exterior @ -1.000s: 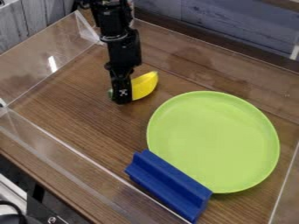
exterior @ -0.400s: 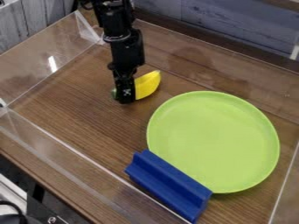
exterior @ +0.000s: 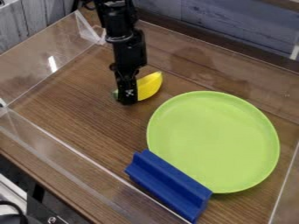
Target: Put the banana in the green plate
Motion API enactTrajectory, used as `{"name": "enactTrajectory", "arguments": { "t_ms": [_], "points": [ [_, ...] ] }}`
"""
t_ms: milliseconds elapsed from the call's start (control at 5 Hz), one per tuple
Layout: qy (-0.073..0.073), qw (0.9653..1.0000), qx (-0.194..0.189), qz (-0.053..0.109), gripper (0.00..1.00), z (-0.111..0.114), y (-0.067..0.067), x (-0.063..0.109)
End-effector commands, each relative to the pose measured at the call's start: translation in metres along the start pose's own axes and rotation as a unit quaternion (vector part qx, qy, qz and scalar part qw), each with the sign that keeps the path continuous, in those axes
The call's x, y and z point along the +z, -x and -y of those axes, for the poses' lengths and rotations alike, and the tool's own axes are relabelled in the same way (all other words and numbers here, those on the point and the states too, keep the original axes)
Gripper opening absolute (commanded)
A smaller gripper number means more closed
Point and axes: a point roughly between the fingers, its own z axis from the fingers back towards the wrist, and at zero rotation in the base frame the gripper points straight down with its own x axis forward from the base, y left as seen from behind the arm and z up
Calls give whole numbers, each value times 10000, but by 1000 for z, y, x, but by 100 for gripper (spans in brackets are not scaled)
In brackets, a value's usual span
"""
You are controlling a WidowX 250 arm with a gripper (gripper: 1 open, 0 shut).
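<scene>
Sitting out: one banana (exterior: 149, 84), one green plate (exterior: 212, 140), one blue block (exterior: 167, 184).

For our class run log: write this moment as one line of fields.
gripper: shut on small yellow toy banana | banana: on wooden table, outside plate | large round lime-green plastic plate: empty

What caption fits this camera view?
Jaws of the gripper shut on the banana on the table, beside the empty green plate.
</scene>
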Motion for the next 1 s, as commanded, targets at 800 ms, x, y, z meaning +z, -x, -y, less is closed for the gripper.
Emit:
{"name": "enactTrajectory", "arguments": {
  "t_ms": [800],
  "points": [
    [-289, 9995, 25, 137, 0, -2, -17, 26]
  ]
}}
